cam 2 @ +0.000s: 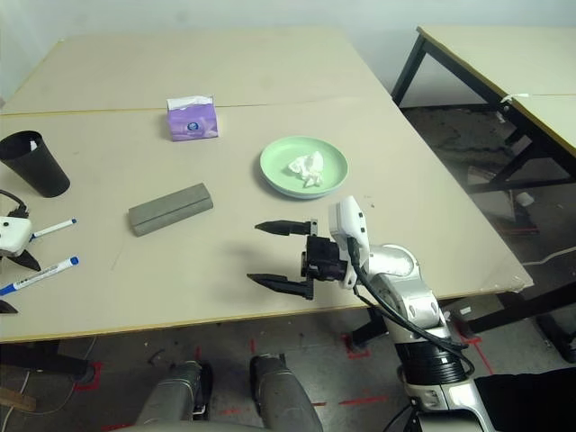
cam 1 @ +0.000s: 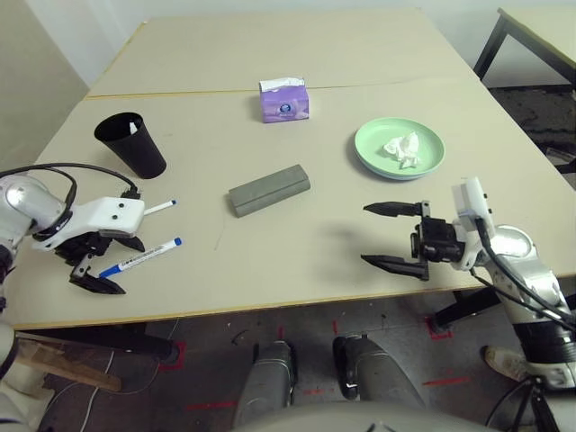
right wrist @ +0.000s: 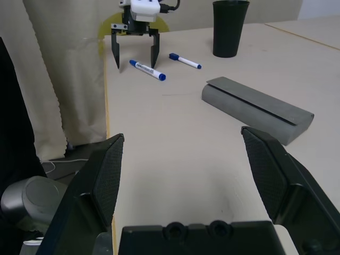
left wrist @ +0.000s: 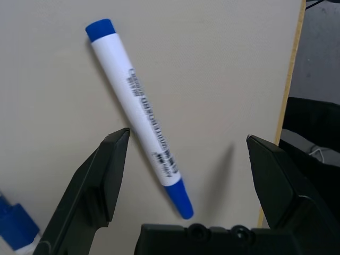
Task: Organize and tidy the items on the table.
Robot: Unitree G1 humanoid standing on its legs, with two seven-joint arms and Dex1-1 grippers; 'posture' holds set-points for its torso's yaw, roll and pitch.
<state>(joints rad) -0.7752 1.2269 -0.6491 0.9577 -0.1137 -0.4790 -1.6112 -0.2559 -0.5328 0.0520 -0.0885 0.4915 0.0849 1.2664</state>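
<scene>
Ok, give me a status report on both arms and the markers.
Left tool open, straddling a white blue-capped marker. Right tool open, holding nothing. Second marker beside it; nothing blocking.

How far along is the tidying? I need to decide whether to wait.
Early. Done: the crumpled tissue already lies on the green plate. In hand: the open left claw straddles one blue-capped marker, nothing gripped. Left: the second marker, the grey glasses case, and the black cup lie scattered. The right claw hangs open, empty.

right tool (right wrist: pixel 183 175) open | grey case (right wrist: pixel 257 109) | left tool (right wrist: pixel 135 52) over marker (right wrist: pixel 147 70)
</scene>
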